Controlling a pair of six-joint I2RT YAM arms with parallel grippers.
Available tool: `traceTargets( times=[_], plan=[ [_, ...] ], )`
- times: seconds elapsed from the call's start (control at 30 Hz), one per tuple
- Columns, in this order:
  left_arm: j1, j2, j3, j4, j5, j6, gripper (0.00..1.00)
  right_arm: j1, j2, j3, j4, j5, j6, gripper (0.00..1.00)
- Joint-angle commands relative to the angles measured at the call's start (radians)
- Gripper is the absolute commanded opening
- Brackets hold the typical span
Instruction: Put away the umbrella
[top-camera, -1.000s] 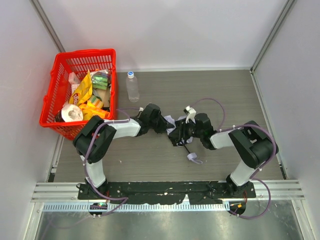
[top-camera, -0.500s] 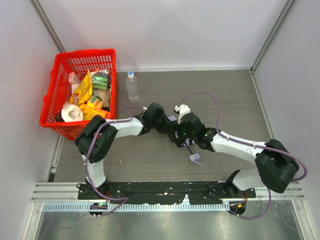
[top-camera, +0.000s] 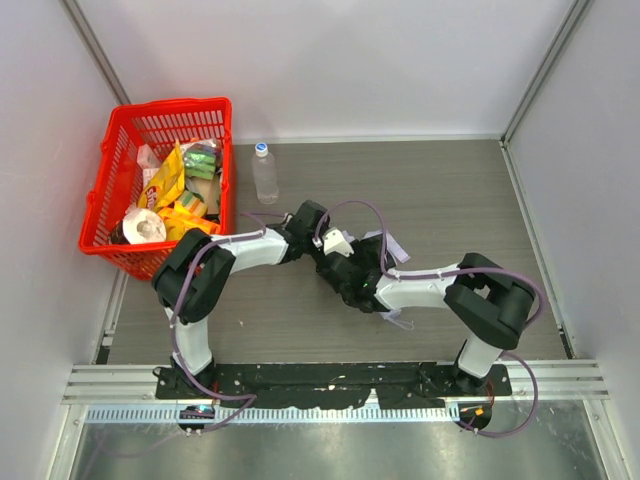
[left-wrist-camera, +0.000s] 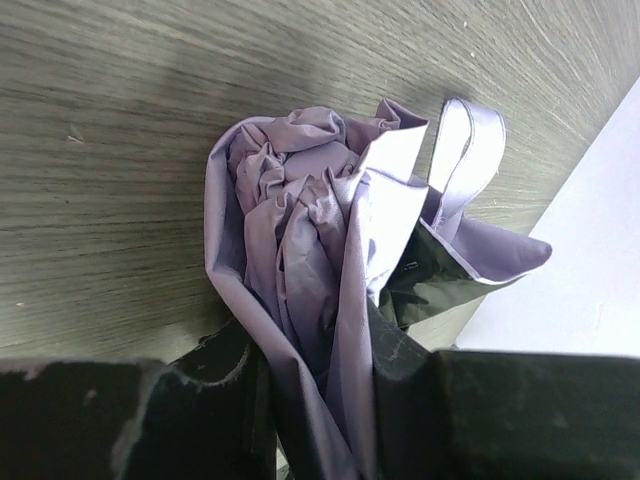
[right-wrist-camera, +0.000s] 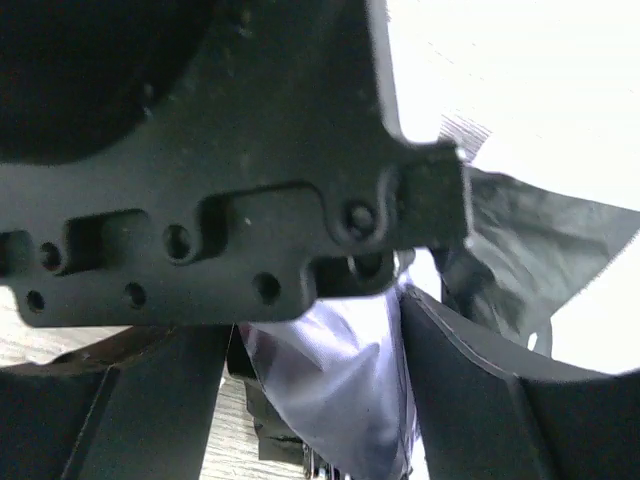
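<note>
The umbrella (left-wrist-camera: 300, 220) is a crumpled pale lavender bundle low over the wooden table, with a light strap loop (left-wrist-camera: 462, 150) sticking out. My left gripper (left-wrist-camera: 310, 380) is shut on its fabric. In the top view both grippers meet at the table's middle: the left gripper (top-camera: 322, 250) and the right gripper (top-camera: 350, 280) nearly touch. A bit of canopy (top-camera: 392, 245) and the strap (top-camera: 396, 320) show beside them. In the right wrist view lavender fabric (right-wrist-camera: 330, 390) fills the gap of my right gripper (right-wrist-camera: 320, 400). The left gripper's black body is just above it. The shaft and handle are hidden.
A red basket (top-camera: 160, 108) full of snack packets and a paper roll stands at the far left. A clear plastic bottle (top-camera: 265, 175) stands upright just right of it. White walls enclose the table at the back and on both sides.
My right arm has swung left and folded, bringing its gripper up against the left gripper. The umbrella bundle has stayed about where it was. The left arm has barely moved.
</note>
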Motion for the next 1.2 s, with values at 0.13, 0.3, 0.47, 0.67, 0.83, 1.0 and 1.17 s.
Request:
traceTargets(
  times=[0.13,0.3,0.47,0.67,0.83,1.0,1.17],
  plan=[
    [-0.003,0.036,-0.020,-0.215,-0.080,0.014,0.00,-0.004,0.112,0.018,-0.009,0.108,0.064,0.17],
    [-0.001,0.039,-0.064,-0.089,-0.034,0.031,0.34,-0.037,0.086,-0.090,0.113,-0.107,0.102,0.01],
    [0.000,0.022,-0.111,-0.023,-0.044,0.063,0.84,-0.160,0.005,-0.213,0.306,-0.492,0.119,0.01],
    [-0.001,-0.011,-0.118,-0.029,-0.080,0.100,0.98,-0.330,-0.020,-0.289,0.474,-0.896,0.189,0.01],
    [-0.001,0.009,-0.089,-0.063,-0.093,0.103,0.98,-0.462,0.021,-0.325,0.655,-1.200,0.308,0.01],
    [0.002,0.038,-0.068,-0.065,-0.109,0.123,0.83,-0.505,0.096,-0.318,0.785,-1.325,0.401,0.01],
    [0.016,0.044,-0.144,0.081,-0.097,0.119,0.47,-0.508,0.165,-0.304,0.845,-1.379,0.452,0.01]
  ],
)
